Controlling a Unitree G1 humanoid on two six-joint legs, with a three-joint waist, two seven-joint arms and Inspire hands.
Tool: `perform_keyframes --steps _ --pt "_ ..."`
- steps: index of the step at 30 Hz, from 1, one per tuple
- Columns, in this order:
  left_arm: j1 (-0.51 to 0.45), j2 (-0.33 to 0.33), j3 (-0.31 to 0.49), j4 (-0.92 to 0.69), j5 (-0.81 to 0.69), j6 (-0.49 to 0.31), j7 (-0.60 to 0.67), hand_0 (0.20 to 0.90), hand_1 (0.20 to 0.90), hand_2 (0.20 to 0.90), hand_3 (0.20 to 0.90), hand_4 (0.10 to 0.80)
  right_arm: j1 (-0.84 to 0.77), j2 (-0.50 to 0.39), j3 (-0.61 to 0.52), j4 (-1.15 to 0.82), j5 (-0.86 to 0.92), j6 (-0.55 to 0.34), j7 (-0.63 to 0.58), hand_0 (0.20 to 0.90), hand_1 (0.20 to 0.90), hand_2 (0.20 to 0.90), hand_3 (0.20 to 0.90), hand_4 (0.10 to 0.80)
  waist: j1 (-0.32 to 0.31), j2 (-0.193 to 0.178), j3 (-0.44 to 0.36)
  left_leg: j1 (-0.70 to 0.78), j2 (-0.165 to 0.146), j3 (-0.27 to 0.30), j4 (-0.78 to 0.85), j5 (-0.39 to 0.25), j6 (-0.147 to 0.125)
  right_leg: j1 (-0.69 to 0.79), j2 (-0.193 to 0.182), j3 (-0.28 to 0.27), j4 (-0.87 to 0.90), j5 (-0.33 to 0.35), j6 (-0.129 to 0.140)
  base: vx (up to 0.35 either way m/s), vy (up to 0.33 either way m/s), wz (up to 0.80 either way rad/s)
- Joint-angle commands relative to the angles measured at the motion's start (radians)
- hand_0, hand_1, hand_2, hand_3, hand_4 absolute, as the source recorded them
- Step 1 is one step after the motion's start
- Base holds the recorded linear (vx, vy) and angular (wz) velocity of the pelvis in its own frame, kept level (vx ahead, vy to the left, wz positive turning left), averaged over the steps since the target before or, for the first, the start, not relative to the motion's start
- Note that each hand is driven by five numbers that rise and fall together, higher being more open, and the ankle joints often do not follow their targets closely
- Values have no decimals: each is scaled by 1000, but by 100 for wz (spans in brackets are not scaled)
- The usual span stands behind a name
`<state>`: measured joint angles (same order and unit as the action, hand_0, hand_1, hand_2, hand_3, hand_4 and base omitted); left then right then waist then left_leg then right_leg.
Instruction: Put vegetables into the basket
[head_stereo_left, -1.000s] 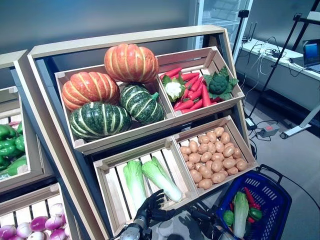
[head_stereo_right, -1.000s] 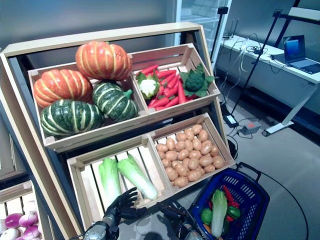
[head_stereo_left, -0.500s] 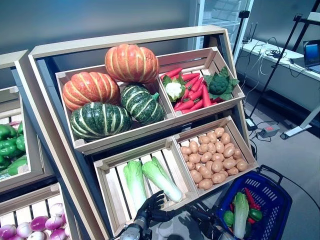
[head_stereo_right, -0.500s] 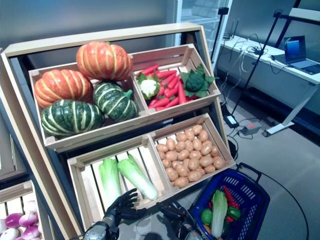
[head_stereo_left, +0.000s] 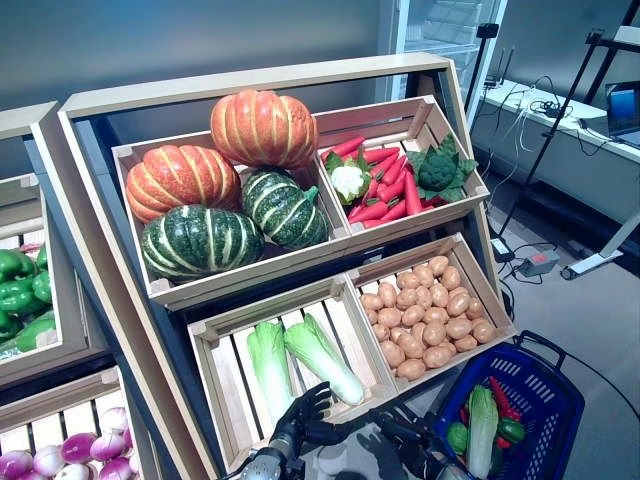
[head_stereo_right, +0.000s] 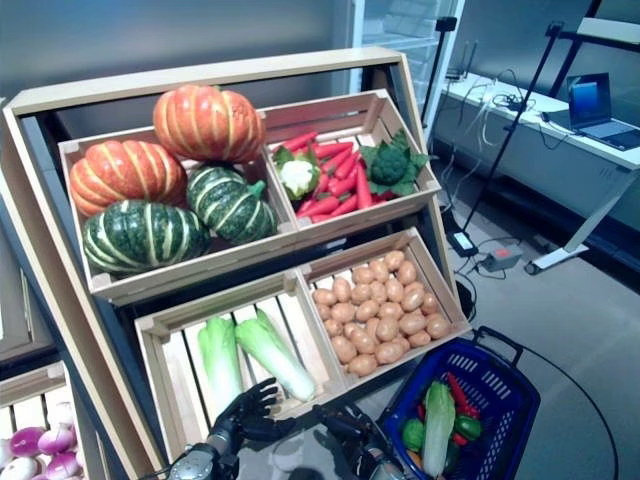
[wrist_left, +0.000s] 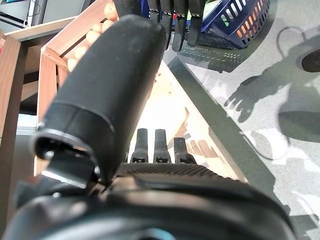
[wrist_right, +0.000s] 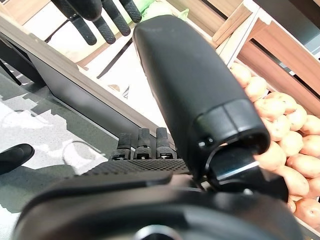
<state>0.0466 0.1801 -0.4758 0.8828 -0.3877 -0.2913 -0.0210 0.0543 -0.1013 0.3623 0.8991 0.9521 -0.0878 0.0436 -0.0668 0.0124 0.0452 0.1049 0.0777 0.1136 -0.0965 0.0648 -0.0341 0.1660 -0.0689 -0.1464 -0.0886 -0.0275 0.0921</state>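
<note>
The blue plastic basket (head_stereo_left: 548, 382) stands on the floor at the lower right, in front of the wooden stand. In it lie a pale green leafy cabbage (head_stereo_left: 482, 418), a red pepper (head_stereo_left: 498, 392) and small round green vegetables (head_stereo_left: 457, 436). My left hand (head_stereo_left: 298, 418) is open and empty at the front edge of the lower left crate, just below a long leafy cabbage (head_stereo_left: 322, 358). My right hand (head_stereo_left: 402, 436) is open and empty, low between the stand and the basket. In the left wrist view my straight fingers (wrist_left: 157, 147) point along the crate edge, with the basket (wrist_left: 242, 25) beyond.
The tilted wooden stand (head_stereo_left: 260, 80) holds upper and lower crates. The potato crate (head_stereo_left: 478, 290) is right behind the basket. A second stand (head_stereo_left: 40, 350) is at the left. A desk with a laptop (head_stereo_left: 622, 110) and floor cables (head_stereo_left: 535, 262) are at the right.
</note>
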Motion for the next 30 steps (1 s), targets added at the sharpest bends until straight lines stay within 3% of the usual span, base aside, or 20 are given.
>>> perform_keyframes --steps 1,10,17,22,25,30 --pt "-114 -16 -18 -20 11 -82 -14 900 900 900 900 800 -101 51 -18 -7 44 -35 57 900 900 900 900 800 17 -7 43 39 13 71 9 -77 21 -37 -39 -27 1 50 -15 0 0 0" --pt "-119 27 -7 -166 53 -203 91 900 900 900 900 800 -97 36 -24 -36 45 -18 45 900 900 900 900 800 21 -5 49 41 14 71 9 -79 18 -37 -39 -27 1 50 -15 0 0 0" --pt "-107 74 59 -286 137 -284 364 900 900 900 900 800 -80 25 -43 -66 45 -5 35 900 900 900 900 800 34 -7 51 42 13 62 9 -81 17 -29 -38 -36 1 47 -20 0 0 0" --pt "-118 80 111 -304 269 -219 614 900 900 900 900 800 -59 21 -48 -139 16 -54 42 900 900 900 900 800 32 -18 49 46 15 57 9 -80 13 -21 -37 -41 1 46 -21 29 -2 4" --pt "-132 82 128 -310 310 -165 681 900 900 900 900 800 -47 7 -38 -233 -6 -74 31 900 900 900 900 800 24 -24 51 47 16 58 9 -79 12 -20 -34 -36 1 46 -23 8 -8 7" --pt "-162 73 168 -264 341 -36 771 900 900 900 900 800 -18 -27 -34 -382 -99 -179 26 900 900 900 900 800 9 -36 56 49 17 48 9 -75 14 -20 -31 -27 26 30 -26 3 -3 2"
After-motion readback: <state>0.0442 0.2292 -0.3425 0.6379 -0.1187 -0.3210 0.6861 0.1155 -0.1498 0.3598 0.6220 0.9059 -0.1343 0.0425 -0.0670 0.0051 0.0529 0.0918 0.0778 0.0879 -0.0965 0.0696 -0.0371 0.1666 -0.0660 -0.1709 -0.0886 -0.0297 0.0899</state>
